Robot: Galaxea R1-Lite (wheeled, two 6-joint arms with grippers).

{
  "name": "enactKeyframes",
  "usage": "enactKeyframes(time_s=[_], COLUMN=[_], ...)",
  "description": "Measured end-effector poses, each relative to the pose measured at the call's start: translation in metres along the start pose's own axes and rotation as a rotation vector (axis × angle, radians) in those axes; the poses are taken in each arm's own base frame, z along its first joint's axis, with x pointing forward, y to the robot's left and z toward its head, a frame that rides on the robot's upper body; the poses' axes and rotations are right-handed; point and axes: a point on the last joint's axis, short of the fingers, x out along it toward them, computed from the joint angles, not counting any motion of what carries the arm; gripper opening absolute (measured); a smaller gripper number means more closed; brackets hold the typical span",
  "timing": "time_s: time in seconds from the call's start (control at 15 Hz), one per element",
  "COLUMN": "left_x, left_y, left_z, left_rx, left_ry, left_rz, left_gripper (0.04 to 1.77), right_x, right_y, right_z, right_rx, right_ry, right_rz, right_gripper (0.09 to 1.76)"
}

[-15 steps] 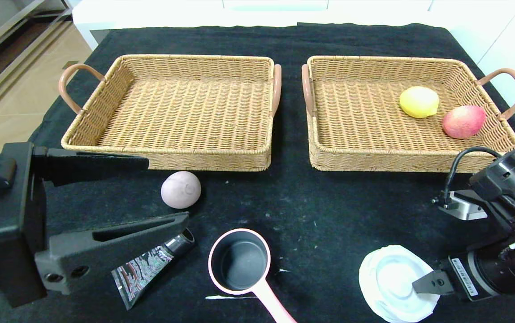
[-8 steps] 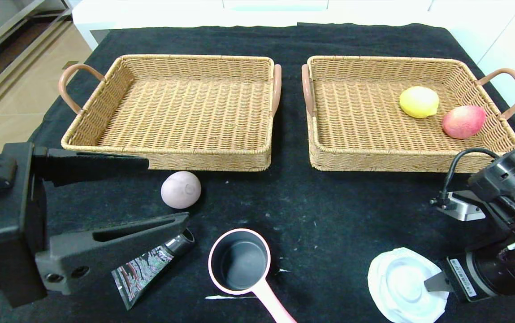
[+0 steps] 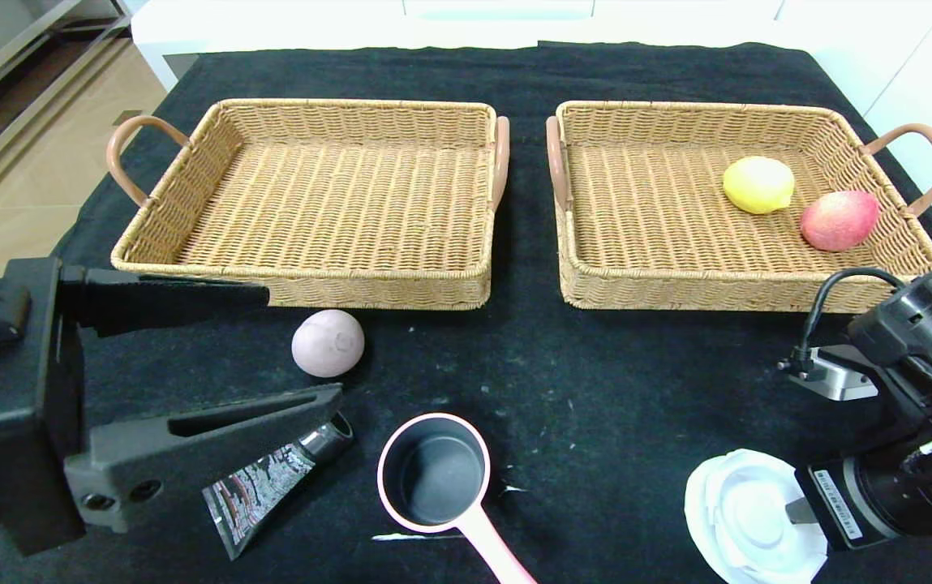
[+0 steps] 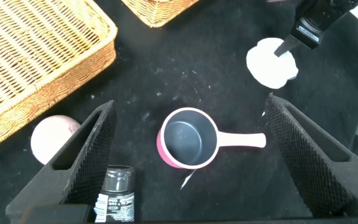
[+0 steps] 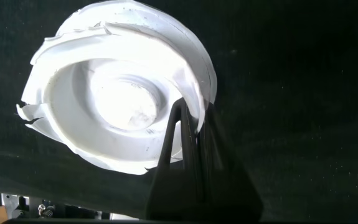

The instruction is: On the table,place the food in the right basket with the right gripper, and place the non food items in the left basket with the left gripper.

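White dish (image 5: pixel 113 112) rim pinched in right pincer (image 5: pixel 188 134), clear only from right wrist; left pincer (image 4: pixel 191 155) spread.

The head camera looks forward and down from above the table (image 3: pixel 514 365), taking in both baskets and the far edge. The left wrist camera looks down from a moderate height between its own open fingers at the pink pan (image 4: pixel 188 138), also seen from the head. The right wrist camera sits very close over the white dish (image 5: pixel 116 115), which all three views share.
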Motion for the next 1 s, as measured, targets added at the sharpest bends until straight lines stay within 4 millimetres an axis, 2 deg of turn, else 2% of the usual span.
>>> enactKeyframes(time_s=[0.53,1.0], left_x=[0.0,0.0], left_y=[0.0,0.0], left_z=[0.0,0.0], left_rx=[0.0,0.0], left_ry=[0.0,0.0], left_rz=[0.0,-0.001], left_gripper=[1.72,1.72], right_x=[-0.002,-0.016], right_y=[0.0,0.005], right_z=[-0.001,0.005], right_rx=[-0.001,-0.002], right_ry=[-0.004,-0.116], right_rz=[0.005,0.075], right_gripper=[0.12,0.12])
